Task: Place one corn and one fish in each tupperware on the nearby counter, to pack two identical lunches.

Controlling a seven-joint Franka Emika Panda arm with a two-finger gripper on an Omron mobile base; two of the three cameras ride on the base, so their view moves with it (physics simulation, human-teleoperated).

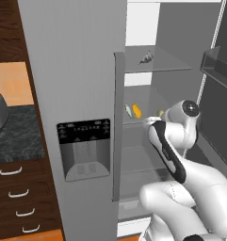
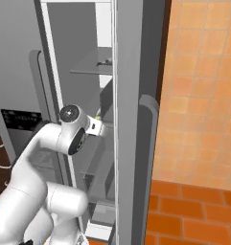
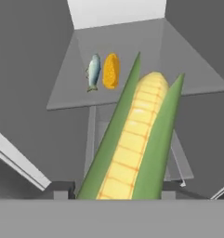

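One husked corn ear [image 3: 134, 148] pinched in the gripper [image 3: 114, 195], fish [image 3: 93, 72] and second corn [image 3: 111, 70] on the shelf [image 3: 187, 69] beyond.

A fish [image 3: 93, 72] and a corn [image 3: 111, 70] are seen lying side by side, just apart, on a grey fridge shelf [image 3: 146, 51], nearer its front edge

1. Fridge door [image 1: 72, 70]: brushed grey metal, matt.
2. Counter [image 1: 16, 136]: black speckled stone.
3. Drawers [image 1: 20, 197]: dark wood, silver handles.
4. Corn [image 3: 132, 148]: ribbed yellow kernels, smooth green husk.
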